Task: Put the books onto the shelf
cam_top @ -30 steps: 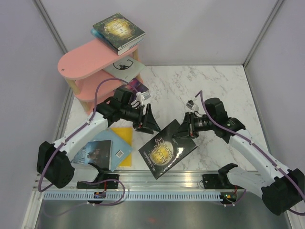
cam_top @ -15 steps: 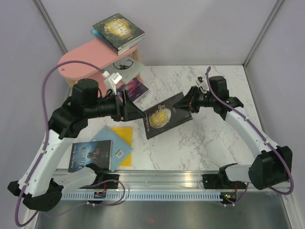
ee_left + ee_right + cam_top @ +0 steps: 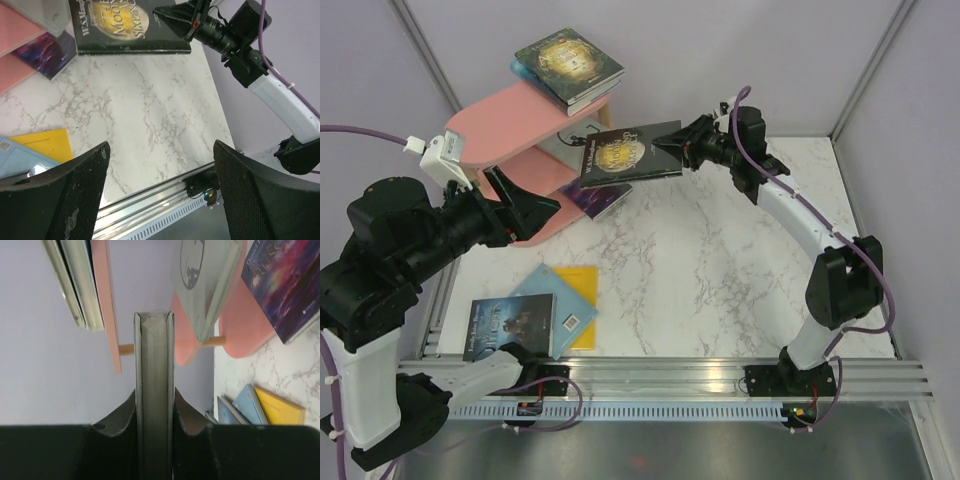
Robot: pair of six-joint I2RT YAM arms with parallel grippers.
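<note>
Risk: our right claw [image 3: 682, 147] pinches the moon book [image 3: 620, 152] by one edge; it may sag against the shelf [image 3: 505, 120]. Our left claw [image 3: 528, 196] gapes, empty.

Robotics lab test cell, by the look of it, not a home or office. Closed in at 9, 12 and 3 o'clock by bare lilac wall panels [image 3: 740, 60], joined by aluminium corner struts [image 3: 868, 68] at 11 and 1 o'clock. Marble-print tabletop [image 3: 720, 270] in the middle. Slotted aluminium rail [image 3: 670, 410] at 6 o'clock, with black arm mounts [image 3: 772, 380] bolted on. Purple cable [image 3: 360, 129] trailing in at 9 o'clock.
</note>
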